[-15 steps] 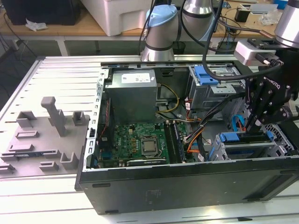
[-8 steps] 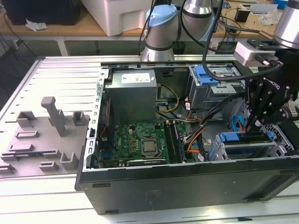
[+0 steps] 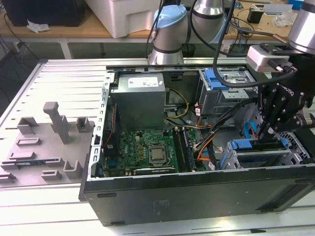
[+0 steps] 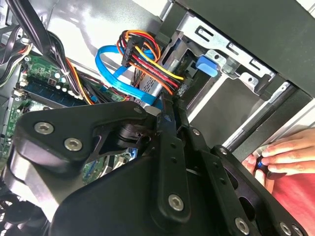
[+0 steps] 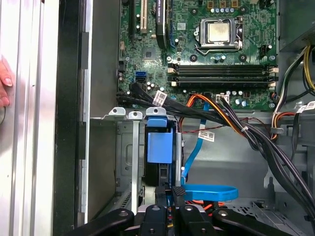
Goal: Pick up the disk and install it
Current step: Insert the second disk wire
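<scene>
The disk (image 3: 260, 158) sits in the drive cage (image 3: 231, 162) at the front corner of the open computer case (image 3: 197, 196), at the exterior view's right, its blue carrier frame showing along the top edge. In the first wrist view the disk (image 5: 160, 147) stands on edge in a slot of the metal cage (image 5: 129, 147), blue frame facing the camera. The case lies on its side on a slatted metal table (image 3: 49, 78), with the green motherboard (image 3: 142, 150) and the grey power-supply box (image 3: 139, 93) inside. The gripper (image 3: 269, 133) hangs just above the disk, its black fingers (image 5: 161, 192) down at the frame's edge; whether the jaws clamp it I cannot tell. A person's hand (image 4: 288, 155) rests near the case edge in the second wrist view.
</scene>
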`<state>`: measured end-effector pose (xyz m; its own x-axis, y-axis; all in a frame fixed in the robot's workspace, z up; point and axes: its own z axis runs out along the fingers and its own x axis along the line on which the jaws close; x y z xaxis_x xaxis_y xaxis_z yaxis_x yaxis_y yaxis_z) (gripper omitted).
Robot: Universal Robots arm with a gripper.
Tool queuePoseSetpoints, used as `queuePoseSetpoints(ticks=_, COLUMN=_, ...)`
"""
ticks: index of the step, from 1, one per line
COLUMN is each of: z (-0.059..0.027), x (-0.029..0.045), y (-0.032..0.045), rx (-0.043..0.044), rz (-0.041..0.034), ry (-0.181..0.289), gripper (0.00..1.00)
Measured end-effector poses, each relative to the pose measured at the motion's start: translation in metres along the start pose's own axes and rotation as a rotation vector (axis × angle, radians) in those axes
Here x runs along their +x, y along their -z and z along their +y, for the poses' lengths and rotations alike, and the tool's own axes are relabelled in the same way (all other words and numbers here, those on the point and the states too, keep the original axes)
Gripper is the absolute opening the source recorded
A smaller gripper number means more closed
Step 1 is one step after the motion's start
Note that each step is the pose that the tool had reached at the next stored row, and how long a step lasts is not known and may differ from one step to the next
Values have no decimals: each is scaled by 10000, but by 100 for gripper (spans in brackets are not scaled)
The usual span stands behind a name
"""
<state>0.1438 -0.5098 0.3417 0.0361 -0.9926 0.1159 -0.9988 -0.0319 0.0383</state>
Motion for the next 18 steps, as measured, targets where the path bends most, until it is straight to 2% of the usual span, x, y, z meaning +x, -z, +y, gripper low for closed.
queuePoseSetpoints(ticks=18, z=-2, x=-6, y=-49, rx=0, rz=1, ry=0, gripper=16)
